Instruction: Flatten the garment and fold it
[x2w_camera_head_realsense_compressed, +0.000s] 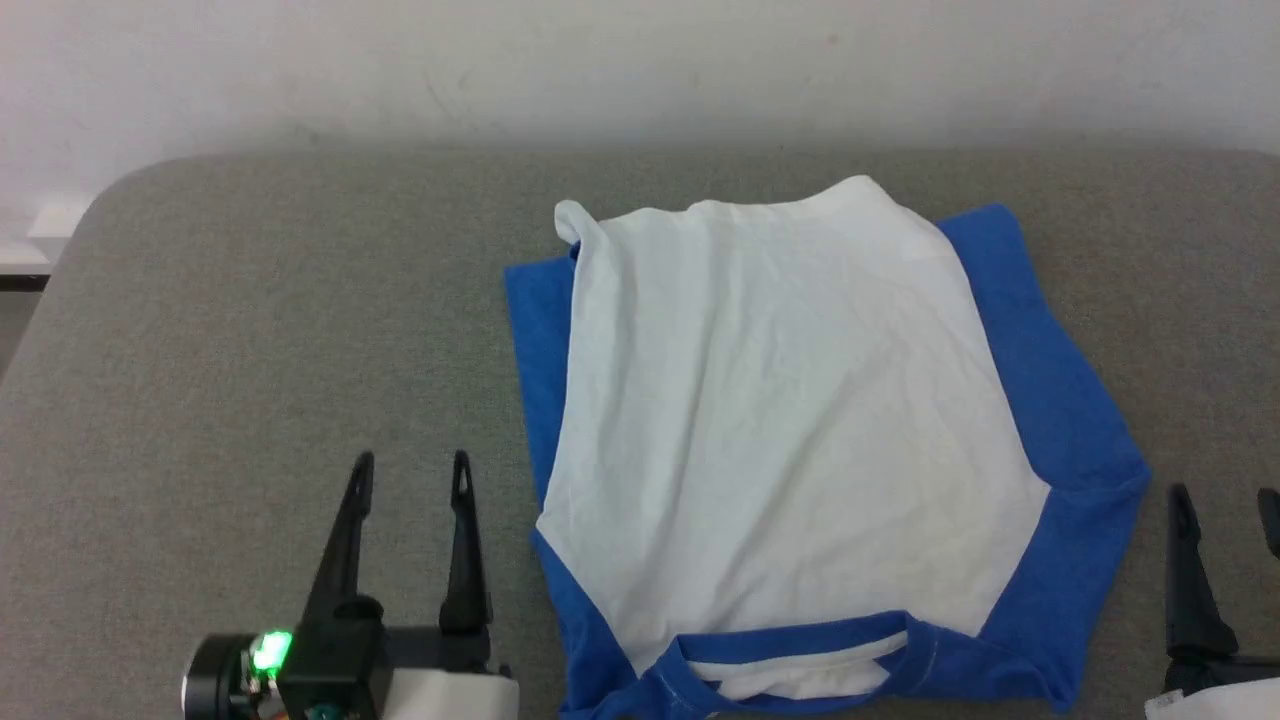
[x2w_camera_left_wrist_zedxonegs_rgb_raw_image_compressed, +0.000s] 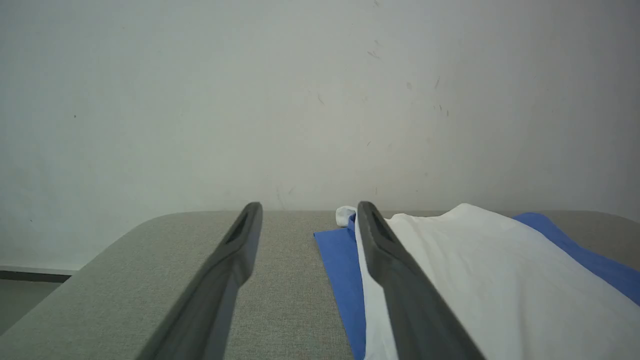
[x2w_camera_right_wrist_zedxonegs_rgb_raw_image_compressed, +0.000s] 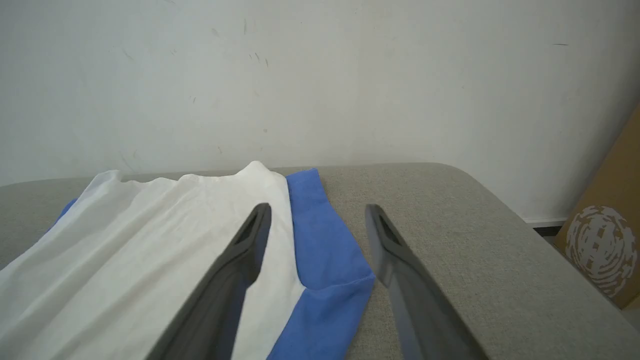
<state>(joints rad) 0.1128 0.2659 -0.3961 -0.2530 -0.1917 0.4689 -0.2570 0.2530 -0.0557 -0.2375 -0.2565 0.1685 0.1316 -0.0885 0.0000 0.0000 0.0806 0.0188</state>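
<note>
Left tool (x2w_camera_head_realsense_compressed: 411, 461): released, its two dark fingers spread wide with nothing between them. It sits at the near left of the desk (x2w_camera_head_realsense_compressed: 250, 330), fingers pointing toward the far wall (x2w_camera_head_realsense_compressed: 600, 60), just beside the left edge of the garment (x2w_camera_head_realsense_compressed: 790, 400) and not touching it. A green indicator lamp (x2w_camera_head_realsense_compressed: 270, 650) is lit on the wrist body behind the fingers. In the left wrist view, the left tool (x2w_camera_left_wrist_zedxonegs_rgb_raw_image_compressed: 308, 207) shows grey desk surface and the garment's blue edge between its fingers, with more of the garment (x2w_camera_left_wrist_zedxonegs_rgb_raw_image_compressed: 500, 270) to the right. Right tool (x2w_camera_head_realsense_compressed: 1225, 493): released and empty, at the near right of the desk, just beside the corner of the right blue sleeve (x2w_camera_head_realsense_compressed: 1060, 420) and clear of it. In the right wrist view, the right tool (x2w_camera_right_wrist_zedxonegs_rgb_raw_image_compressed: 317, 208) frames the blue sleeve edge and grey desk; a brown cardboard panel (x2w_camera_right_wrist_zedxonegs_rgb_raw_image_compressed: 605, 240) with a white printed emblem stands beyond the desk's right end. The garment lies flat at mid-desk between the two tools, white body panel uppermost and lightly creased, a blue sleeve showing along each side, and the blue neck trim (x2w_camera_head_realsense_compressed: 800, 640) at the near edge.
</note>
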